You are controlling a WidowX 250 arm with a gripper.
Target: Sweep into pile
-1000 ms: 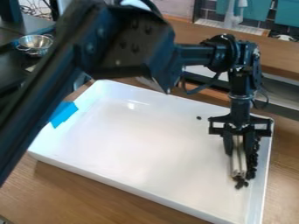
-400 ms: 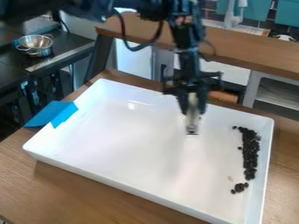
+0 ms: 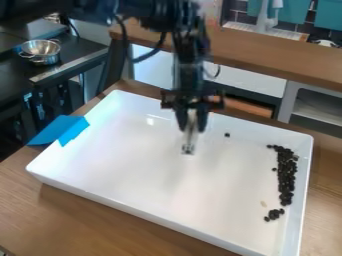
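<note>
My pincer point(image 3: 192, 127) was closed on a pale tool point(image 3: 189, 142) over the tray point(image 3: 127, 170), left of a lone dark bit point(image 3: 227, 135); the pile point(image 3: 286, 175) lay in a strip at right. A good sweep called for the tip low behind the stray's left side, then a slow push right.
</note>
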